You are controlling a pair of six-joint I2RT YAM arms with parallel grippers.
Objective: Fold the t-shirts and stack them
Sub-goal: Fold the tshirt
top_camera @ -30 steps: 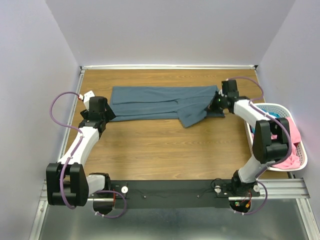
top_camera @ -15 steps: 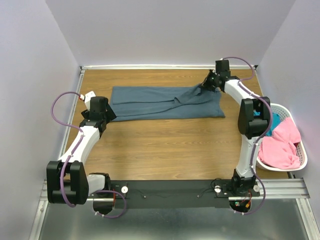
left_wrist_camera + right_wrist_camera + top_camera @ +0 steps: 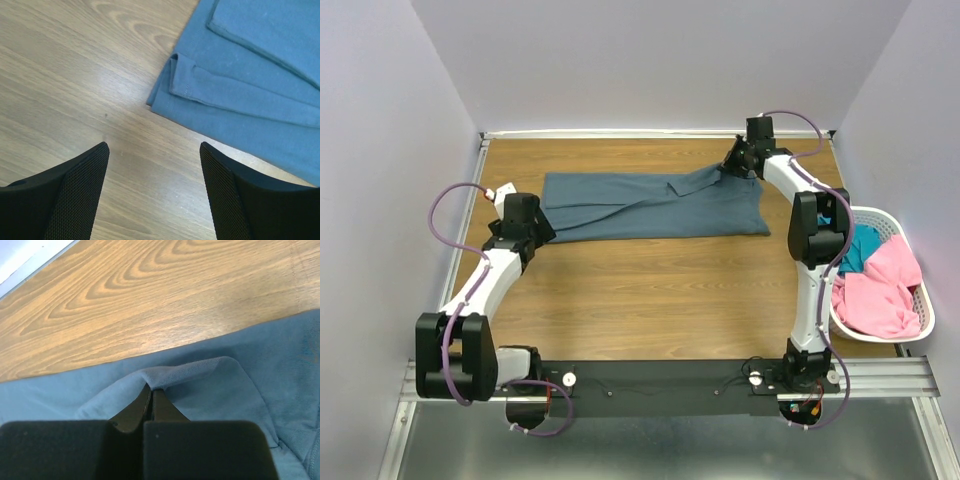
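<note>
The slate blue-grey t-shirt (image 3: 650, 205) lies spread along the back of the table. My right gripper (image 3: 728, 168) is shut on a raised fold of its cloth near the far right corner; the pinch (image 3: 152, 387) shows in the right wrist view, with the shirt (image 3: 235, 390) bunched over the tips. My left gripper (image 3: 544, 232) hovers open beside the shirt's near left corner (image 3: 152, 102), with only bare wood between its fingers (image 3: 85, 185). A pink t-shirt (image 3: 885, 290) and a teal one (image 3: 861, 246) lie crumpled in the basket.
A white slotted basket (image 3: 876, 211) stands at the table's right edge, beside the right arm's elbow. The purple walls close in the table at the back and both sides. Bare wood stretches between the shirt and the arm bases.
My right arm swung back toward the far right corner, pulling the shirt's drooping right flap up so it lies flatter. My left gripper edged slightly toward the shirt and narrowed a little.
</note>
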